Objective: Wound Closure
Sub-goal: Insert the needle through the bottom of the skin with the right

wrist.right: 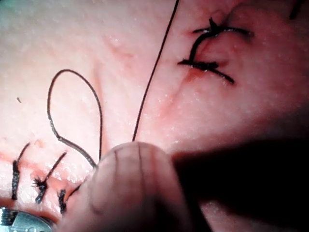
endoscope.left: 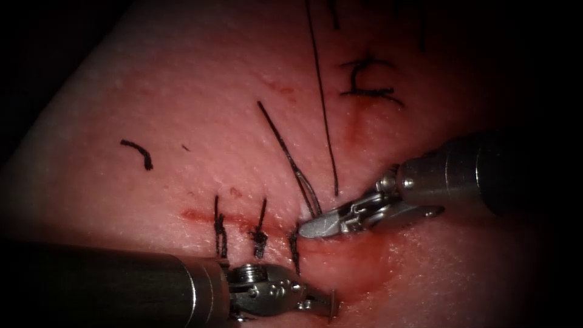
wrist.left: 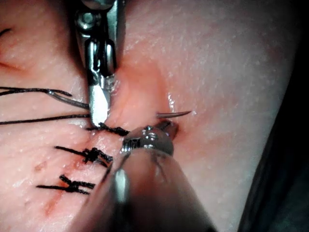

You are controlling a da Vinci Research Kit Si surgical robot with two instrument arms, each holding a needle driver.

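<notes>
Tissue [endoscope.left: 182, 121]: pale pink slab. The cut [endoscope.left: 200, 215] runs roughly level across the endoscope view, and three dark stitches [endoscope.left: 220, 231] cross its left part.

Needle [wrist.left: 175, 114]: lodged in the tissue at the open right part of the cut, just past the last stitch. In the left wrist view its grey tail section curves in from the thread side to the right tool's tip. The middle is buried, and the sharp point stands free of the surface on the far side, aimed away from the right tool and beside the left tool's tip. The long axis lies across the cut.

Right tool [endoscope.left: 306, 229]: enters from the right with its tip pointing left over the cut. The jaws are closed together on the needle near its tail.

Left tool [endoscope.left: 331, 304]: lies low along the near edge with its tip pointing right, just beside the needle point. Whether it holds anything cannot be told.

Thread [endoscope.left: 322, 103]: one long strand runs from the top edge down to near the right tool. A second strand loops back from the needle's tail.

Thread end [endoscope.left: 137, 152]: short loose piece, well left of the stitches.

Fluid [endoscope.left: 358, 274]: red pool below the right tool, with a streak along the cut.
</notes>
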